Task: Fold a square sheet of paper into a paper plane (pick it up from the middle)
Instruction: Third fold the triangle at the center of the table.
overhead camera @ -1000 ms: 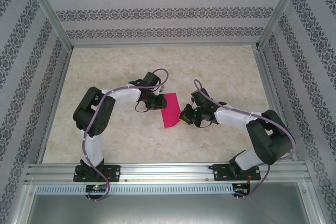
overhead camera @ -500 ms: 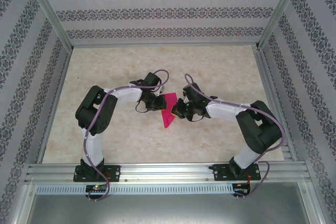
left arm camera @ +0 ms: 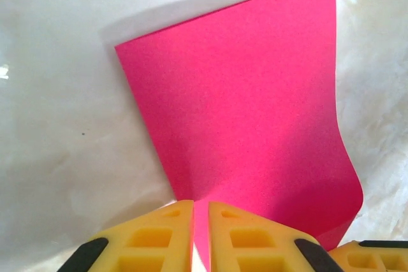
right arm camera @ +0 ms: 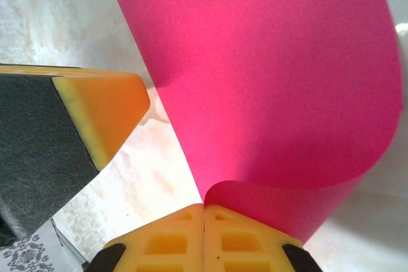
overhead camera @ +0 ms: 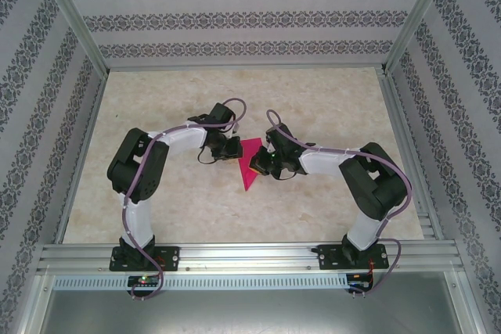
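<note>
Magenta paper sits at mid-surface in the top view. The sheet (overhead camera: 250, 168) lies between the two hands and tapers to a point toward the arms, with the left hand (overhead camera: 235, 151) at its left edge and the right hand (overhead camera: 264, 163) at its right edge. Bare surface (overhead camera: 329, 107) lies all round and the walls (overhead camera: 235, 17) are well apart, so there is room to move any way; the tight spot is between the hands themselves, which are near each other. From the left wrist, the left hand (left arm camera: 201, 207) is slightly open over the near edge of the sheet (left arm camera: 248, 106). Its far corners are free and its right edge curves above the surface (left arm camera: 57, 125), and a finger (left arm camera: 376, 254) of the right hand shows just beside. From the right wrist, the right hand (right arm camera: 204, 211) is clenched on an edge of the sheet (right arm camera: 268, 62) that curls over in a soft roll, uncreased, with a left finger (right arm camera: 95, 116) near on the left. I judge a fold is in hand. If the right hand pulls hard, the thin paper could tear. A slanted lay-down, or pressing the roll flat with edges unmatched, would crease it off line. The fingers could knock together if either hand closes in.
</note>
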You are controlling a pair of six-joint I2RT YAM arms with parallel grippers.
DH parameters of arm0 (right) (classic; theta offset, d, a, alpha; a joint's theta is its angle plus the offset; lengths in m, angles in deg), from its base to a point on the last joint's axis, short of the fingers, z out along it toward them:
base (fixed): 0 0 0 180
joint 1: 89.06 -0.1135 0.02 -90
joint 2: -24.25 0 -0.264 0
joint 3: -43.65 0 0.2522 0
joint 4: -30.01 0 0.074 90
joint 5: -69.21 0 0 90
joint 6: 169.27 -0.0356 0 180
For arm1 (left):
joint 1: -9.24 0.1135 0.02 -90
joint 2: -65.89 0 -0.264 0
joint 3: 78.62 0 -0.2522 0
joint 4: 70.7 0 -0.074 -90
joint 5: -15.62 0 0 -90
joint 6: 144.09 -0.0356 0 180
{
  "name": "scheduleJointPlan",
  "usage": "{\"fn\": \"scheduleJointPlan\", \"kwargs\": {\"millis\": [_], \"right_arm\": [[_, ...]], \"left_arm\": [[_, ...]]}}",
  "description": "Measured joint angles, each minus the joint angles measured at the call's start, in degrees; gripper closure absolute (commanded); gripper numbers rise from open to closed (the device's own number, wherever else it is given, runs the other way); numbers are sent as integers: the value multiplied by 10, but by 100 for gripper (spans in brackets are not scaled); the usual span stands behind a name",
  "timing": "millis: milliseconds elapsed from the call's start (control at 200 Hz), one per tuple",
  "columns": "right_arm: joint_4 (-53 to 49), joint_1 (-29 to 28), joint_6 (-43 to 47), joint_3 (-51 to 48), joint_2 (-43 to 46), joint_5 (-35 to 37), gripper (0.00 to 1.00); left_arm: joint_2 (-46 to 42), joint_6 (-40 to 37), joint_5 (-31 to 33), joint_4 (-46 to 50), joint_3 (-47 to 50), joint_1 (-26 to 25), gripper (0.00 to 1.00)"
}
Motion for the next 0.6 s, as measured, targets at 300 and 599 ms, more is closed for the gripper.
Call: {"fn": "scheduleJointPlan", "kwargs": {"millis": [300,599], "right_arm": [[38,0,0,0,-8,4,96],[39,0,0,0,-31,4,96]], "left_arm": [[24,0,-1,4,-14,0,86],[24,-2,-2,4,-15,0,87]]}}
